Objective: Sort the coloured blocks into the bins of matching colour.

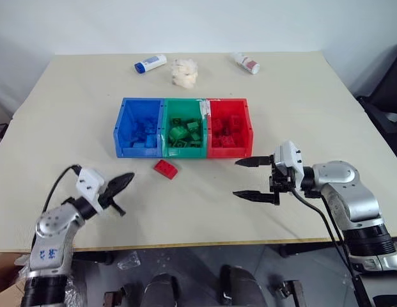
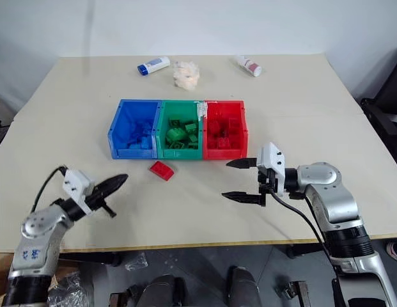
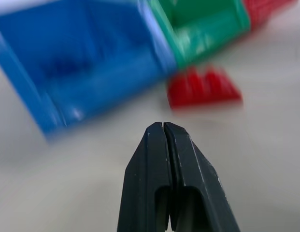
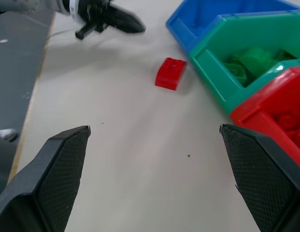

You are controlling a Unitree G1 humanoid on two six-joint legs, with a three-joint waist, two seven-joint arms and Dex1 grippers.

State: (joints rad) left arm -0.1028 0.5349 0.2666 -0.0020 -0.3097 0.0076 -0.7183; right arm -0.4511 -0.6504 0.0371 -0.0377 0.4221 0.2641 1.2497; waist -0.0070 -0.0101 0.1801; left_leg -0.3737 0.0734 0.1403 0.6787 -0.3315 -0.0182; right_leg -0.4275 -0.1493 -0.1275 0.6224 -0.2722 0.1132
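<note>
One red block (image 1: 165,169) lay on bare desk (image 1: 70,115) just in front of the joined bins (image 1: 184,128), well clear of the near edge. My left fingers (image 3: 163,140) were pressed together, empty; my right fingers (image 4: 63,164) were spread wide, empty. My right wrist view showed green bricks (image 4: 249,63) in the green bin.

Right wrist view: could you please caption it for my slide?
Open right claw above the table, facing a loose red block beside the bins; shut left claw beyond.
</note>
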